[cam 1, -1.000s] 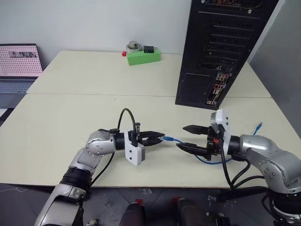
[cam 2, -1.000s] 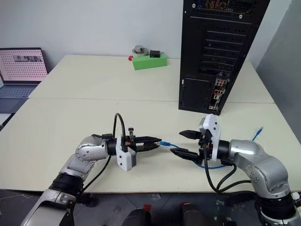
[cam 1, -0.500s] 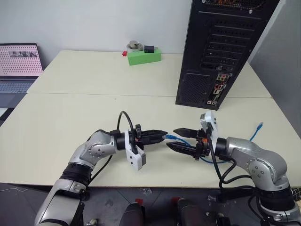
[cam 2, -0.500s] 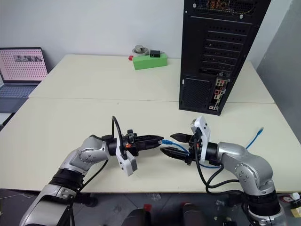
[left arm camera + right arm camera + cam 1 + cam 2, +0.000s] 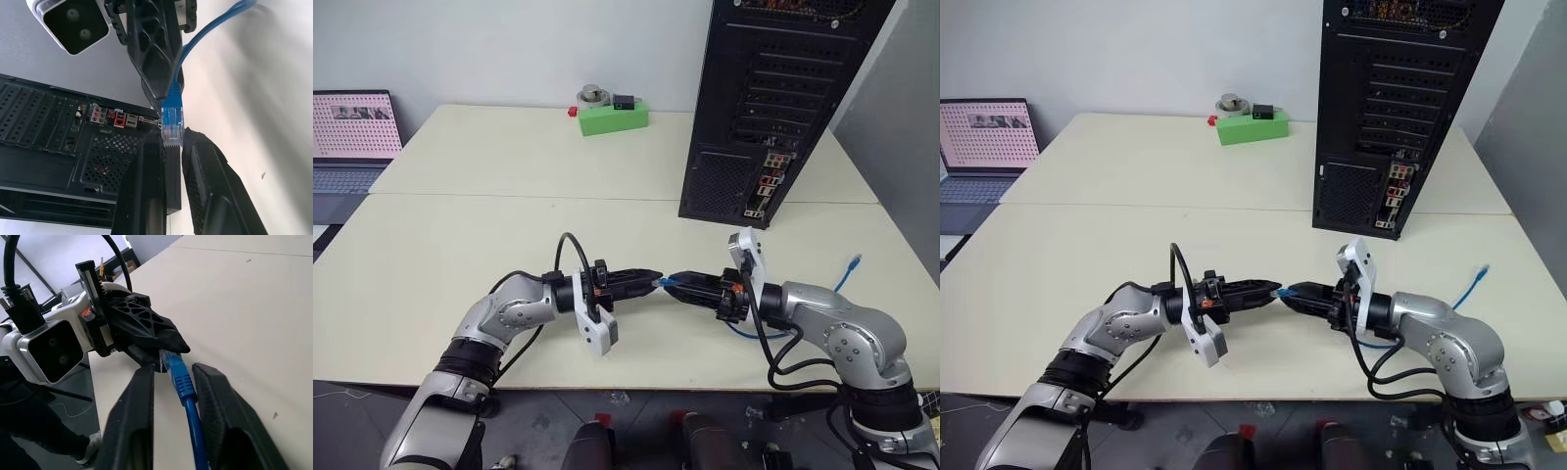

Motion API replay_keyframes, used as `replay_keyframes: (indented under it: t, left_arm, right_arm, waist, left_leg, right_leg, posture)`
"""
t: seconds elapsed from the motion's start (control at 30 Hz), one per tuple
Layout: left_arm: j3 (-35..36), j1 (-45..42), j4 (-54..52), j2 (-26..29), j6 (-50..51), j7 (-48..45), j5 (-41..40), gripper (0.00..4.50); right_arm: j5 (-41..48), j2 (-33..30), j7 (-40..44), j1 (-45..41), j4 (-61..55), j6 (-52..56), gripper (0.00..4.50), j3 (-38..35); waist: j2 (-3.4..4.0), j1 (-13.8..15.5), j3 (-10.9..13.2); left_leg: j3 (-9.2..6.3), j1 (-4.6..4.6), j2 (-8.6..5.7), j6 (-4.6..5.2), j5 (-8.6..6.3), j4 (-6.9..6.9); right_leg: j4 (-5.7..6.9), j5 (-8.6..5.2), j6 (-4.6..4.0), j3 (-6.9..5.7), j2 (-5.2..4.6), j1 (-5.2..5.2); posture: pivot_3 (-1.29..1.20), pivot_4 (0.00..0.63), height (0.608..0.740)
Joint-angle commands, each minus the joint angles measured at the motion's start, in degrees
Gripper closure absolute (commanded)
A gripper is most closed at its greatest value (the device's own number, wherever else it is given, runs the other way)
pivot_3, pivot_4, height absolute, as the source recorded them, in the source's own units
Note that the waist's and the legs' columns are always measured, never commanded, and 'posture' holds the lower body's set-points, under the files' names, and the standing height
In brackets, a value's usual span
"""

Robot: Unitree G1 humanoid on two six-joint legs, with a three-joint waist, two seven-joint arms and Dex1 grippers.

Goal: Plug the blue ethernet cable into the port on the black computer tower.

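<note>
- Since a second ago your right gripper [image 5: 1298, 294] has drawn its jaws in around the blue ethernet cable [image 5: 182, 382], just behind the plug.
- Your left gripper [image 5: 651, 281] is clamped on the plug tip, presenting it for handover.
- Both hover above the counter [image 5: 460, 225]; the black computer tower [image 5: 773, 98] and its port [image 5: 767, 180] stand well beyond them.
</note>
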Motion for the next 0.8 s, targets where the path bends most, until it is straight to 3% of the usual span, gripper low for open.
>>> replay_keyframes:
  t: [0.03, 0.1, 0.37, 0.43, 0.6, 0.7, 0.8]
  left_arm:
    - [-0.2, -0.8, -1.8, 0.6, -0.4, 2.1, 0.2, 4.26]
    - [-0.2, -1.0, -1.6, 0.6, -0.3, 2.9, 0.8, 4.27]
    - [-1.1, -1.2, -1.0, 0.5, 0.1, 5.0, 2.1, 4.27]
    - [-1.6, -1.1, -0.6, 0.6, 1.0, 4.6, 1.0, 3.57]
    - [-3.0, -0.4, -0.1, 1.7, 4.9, 1.6, -3.7, 2.59]
    - [-4.9, 1.1, -1.0, 2.9, 10.8, -4.1, -11.6, 2.07]
    - [-5.6, 4.2, -5.5, 3.3, 24.0, -12.9, -24.1, 1.48]
  right_arm:
    - [1.5, -0.3, 0.6, -1.2, -1.0, -0.1, 4.13, 0.1]
    - [1.9, -0.2, 0.6, -1.5, -0.6, 0.2, 4.5, -0.1]
    - [3.0, -0.9, 1.3, -2.4, 0.5, 1.5, 4.5, -0.6]
    - [3.3, -1.2, 1.4, -2.7, 0.8, 1.9, 4.5, -0.8]
    - [2.9, -2.2, 1.6, -2.9, 0.9, 1.7, 4.5, -0.8]
    - [1.0, -2.5, 0.2, -2.4, 0.5, -0.3, 4.5, -1.6]
    - [-2.7, -1.8, -4.6, -1.8, -0.2, -3.8, 4.5, -3.5]
  waist:
    - [0.0, 0.0, 0.0]
    - [0.0, 0.0, 0.0]
    - [0.0, 0.0, 0.0]
    - [0.0, 0.0, 0.0]
    - [0.0, 0.0, 0.0]
    - [0.0, -0.1, 0.0]
    - [0.01, -0.2, 0.0]
  left_leg:
    - [0.0, 0.0, 0.0, 0.0, 0.0, 0.0]
    - [0.0, 0.0, 0.0, 0.0, 0.0, 0.0]
    - [0.0, 0.0, 0.0, 0.0, 0.0, 0.0]
    - [-0.01, 0.0, 0.01, 0.0, 0.0, 0.0]
    - [-0.01, -0.01, 0.0, 0.0, 0.0, 0.0]
    - [-0.01, -0.01, 0.01, 0.0, 0.0, 0.0]
    - [-0.01, 0.0, 0.02, 0.0, 0.0, -0.01]
  right_leg:
    - [0.0, 0.0, 0.0, 0.0, 0.0, 0.0]
    - [0.0, 0.0, 0.0, 0.0, 0.0, 0.0]
    - [0.01, 0.0, 0.0, -0.01, -0.01, 0.0]
    - [0.01, 0.0, 0.0, -0.02, -0.01, 0.0]
    - [0.01, 0.0, 0.0, -0.02, -0.01, 0.0]
    - [0.01, 0.0, 0.0, -0.03, -0.01, 0.0]
    - [0.02, 0.0, 0.0, -0.03, 0.0, 0.0]
  posture:
    - [0.0, 0.15, 0.74]
    - [0.0, 0.15, 0.74]
    - [0.0, 0.15, 0.74]
    - [0.0, 0.15, 0.74]
    - [0.0, 0.15, 0.74]
    - [0.0, 0.15, 0.74]
    - [0.0, 0.15, 0.74]
